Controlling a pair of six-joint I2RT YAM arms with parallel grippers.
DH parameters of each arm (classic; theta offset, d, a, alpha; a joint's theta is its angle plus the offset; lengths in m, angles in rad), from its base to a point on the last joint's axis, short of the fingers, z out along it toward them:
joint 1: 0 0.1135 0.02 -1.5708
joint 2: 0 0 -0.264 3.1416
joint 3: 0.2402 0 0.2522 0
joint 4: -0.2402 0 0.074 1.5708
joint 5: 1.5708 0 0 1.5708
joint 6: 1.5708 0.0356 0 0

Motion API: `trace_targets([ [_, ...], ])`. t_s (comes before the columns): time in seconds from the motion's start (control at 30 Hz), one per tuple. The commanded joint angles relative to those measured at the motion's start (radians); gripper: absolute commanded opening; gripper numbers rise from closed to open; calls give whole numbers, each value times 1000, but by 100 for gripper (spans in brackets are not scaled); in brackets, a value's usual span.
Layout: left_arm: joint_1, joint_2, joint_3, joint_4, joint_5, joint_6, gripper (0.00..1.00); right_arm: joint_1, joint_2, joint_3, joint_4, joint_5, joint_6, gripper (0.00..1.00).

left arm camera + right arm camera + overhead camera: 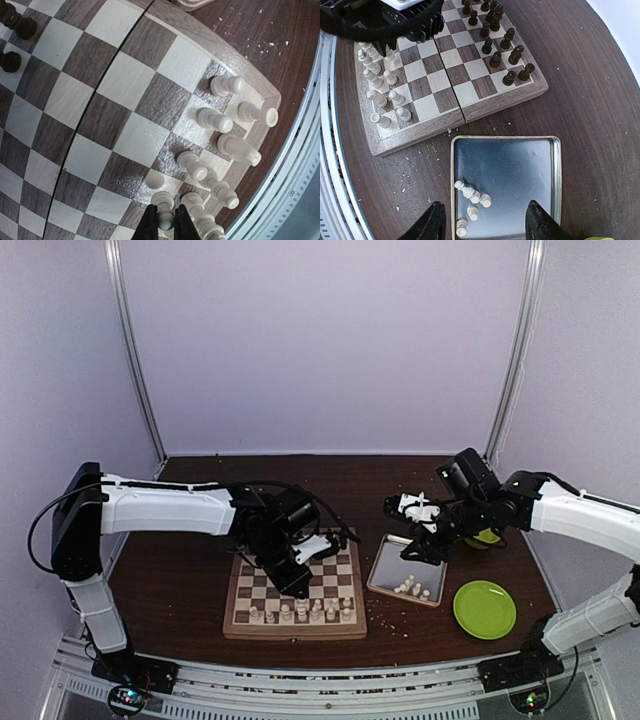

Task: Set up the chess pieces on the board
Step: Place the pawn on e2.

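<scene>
Left gripper (165, 225): pinching white pawn (162, 202), upright on board (125, 80), near-edge rows. Right gripper (485, 222): spread, empty, over tray (520, 165) beside board. Step, judged: seating pawn. Next: release, lift clear of neighbours.

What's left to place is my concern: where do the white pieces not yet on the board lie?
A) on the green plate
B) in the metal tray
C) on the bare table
B: a few white pieces lie in the metal tray beside the board.

Left gripper (165, 225) pinches a cream pawn (162, 201) — on the board (100, 125).
</scene>
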Motion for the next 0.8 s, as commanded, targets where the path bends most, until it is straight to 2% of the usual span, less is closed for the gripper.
trace_targets([
  [0.0, -3, 35, 20, 16, 19, 18, 8, -5, -19, -11, 3, 14, -11, 54],
  [0.2, -4, 54, 26, 18, 16, 24, 9, -4, -18, -12, 3, 15, -12, 54],
  [0.5, -4, 41, 33, 10, -4, 23, 26, -6, -19, -9, -1, 10, -9, 54],
  [0.67, -3, -15, 94, -45, -86, 44, 35, -11, -35, 2, -11, 14, 0, 54],
  [0.77, 13, -60, 152, -78, -141, 66, 36, -41, -52, 25, -47, 24, -9, 54],
])
